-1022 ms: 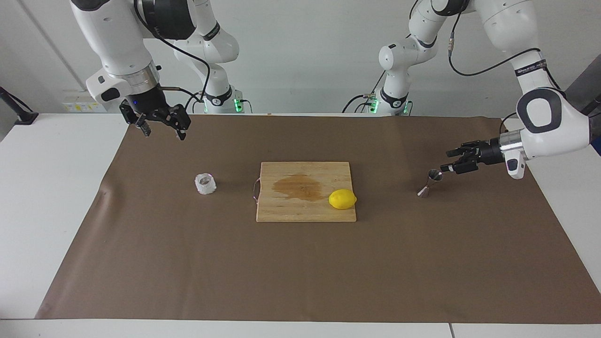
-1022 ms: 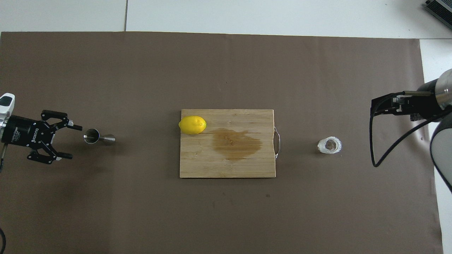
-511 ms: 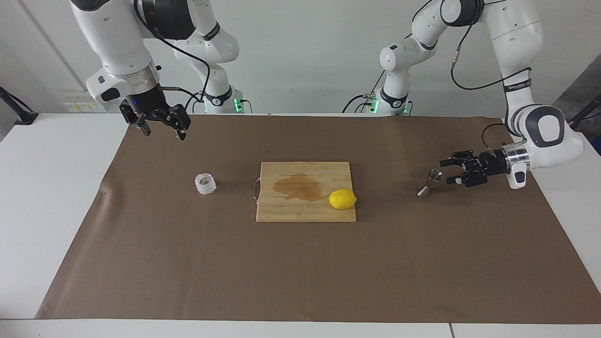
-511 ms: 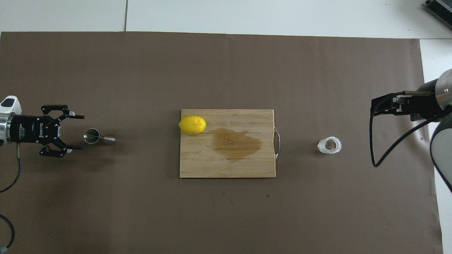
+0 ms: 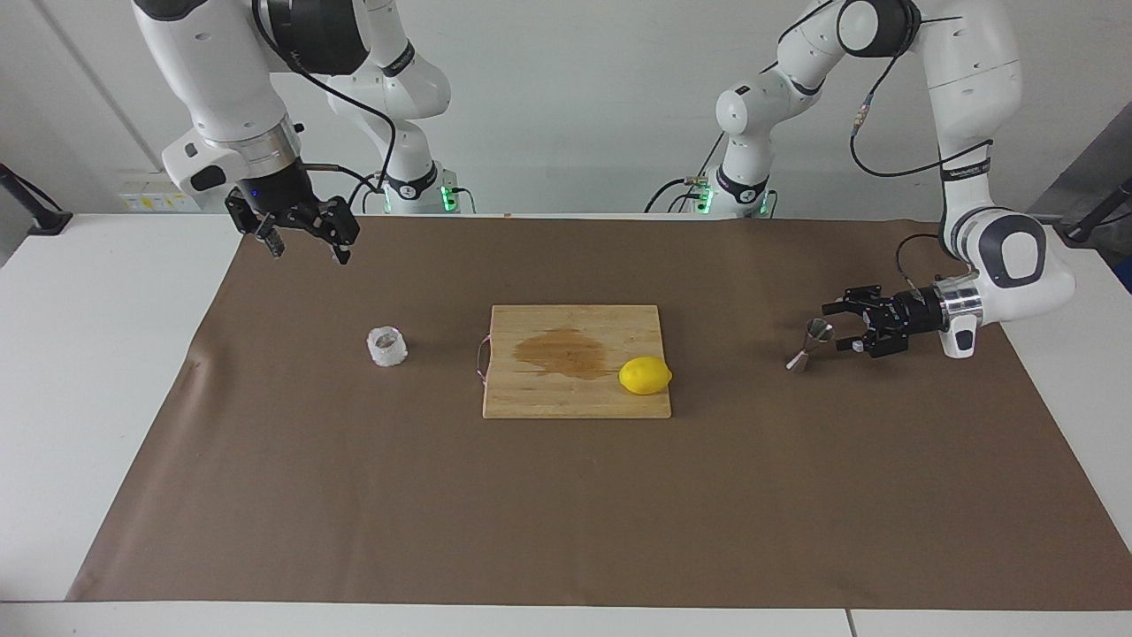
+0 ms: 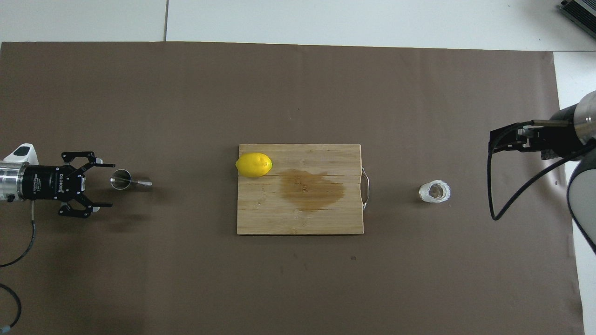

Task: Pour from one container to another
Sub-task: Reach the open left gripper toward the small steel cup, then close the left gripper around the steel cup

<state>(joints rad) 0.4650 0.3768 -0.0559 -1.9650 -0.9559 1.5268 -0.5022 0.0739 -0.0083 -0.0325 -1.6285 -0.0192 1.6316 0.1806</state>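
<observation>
The small steel jigger (image 5: 808, 346) (image 6: 128, 181) stands on the brown mat toward the left arm's end of the table. My left gripper (image 5: 837, 327) (image 6: 111, 184) lies level and low over the mat beside it. It is open, its fingertips are aimed at the jigger's upper cone, and it touches nothing. The bumpy white cup (image 5: 387, 347) (image 6: 434, 192) sits on the mat toward the right arm's end. My right gripper (image 5: 309, 255) (image 6: 492, 141) hangs open and empty, raised over the mat near that cup, and waits.
A wooden cutting board (image 5: 539, 396) (image 6: 260, 218) with a metal handle lies mid-table between the two containers. It carries a brown wet stain (image 5: 561, 350) and a yellow lemon (image 5: 645, 375) (image 6: 253, 164) at the corner toward the jigger.
My left gripper has come down, turned level and moved in toward the jigger, staying open. The right arm, cup, jigger and lemon have not moved.
</observation>
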